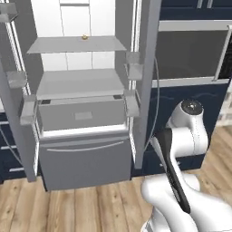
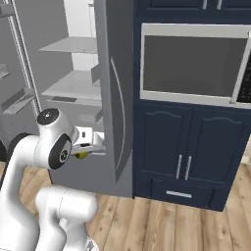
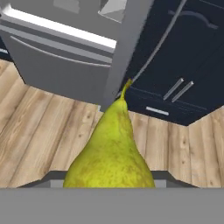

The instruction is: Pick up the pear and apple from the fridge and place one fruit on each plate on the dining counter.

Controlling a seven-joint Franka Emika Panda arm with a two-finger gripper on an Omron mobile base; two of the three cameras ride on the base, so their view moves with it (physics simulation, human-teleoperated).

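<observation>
Since the pear [image 3: 111, 151] sits in our gripper [image 2: 83, 147] outside the fridge [image 1: 81, 113], we log the first pick as made and the rest as open.

Pear: yellow-green, stem pointing away from the hand camera, held above the wood floor [image 3: 39, 127] in front of the fridge's lower drawer [image 1: 84, 161]; in the right base view we see only a small yellow patch of it under the hand.

Fingers: clamped on the pear, one to each side at its wide end; their tips are mostly hidden behind the fruit in the hand view.

Fridge: both doors stand open, white interior and grey shelves [image 1: 79, 81] exposed.

Apple: we find no red fruit on the shelves we can see. A tiny tan-orange lump [image 1: 84, 37] rests on the upper shelf; it is most likely the apple of the task.

Plates and dining counter: out of these views, so we judge no fruit is placed yet.

Surroundings: navy cabinets [image 2: 188, 147] and a built-in microwave [image 2: 193, 63] stand just beside the fridge.

Done, as we judge: pear taken out.

Left, as we judge: carry the pear to a plate, set it down, fetch the apple, set it on the other plate.
</observation>
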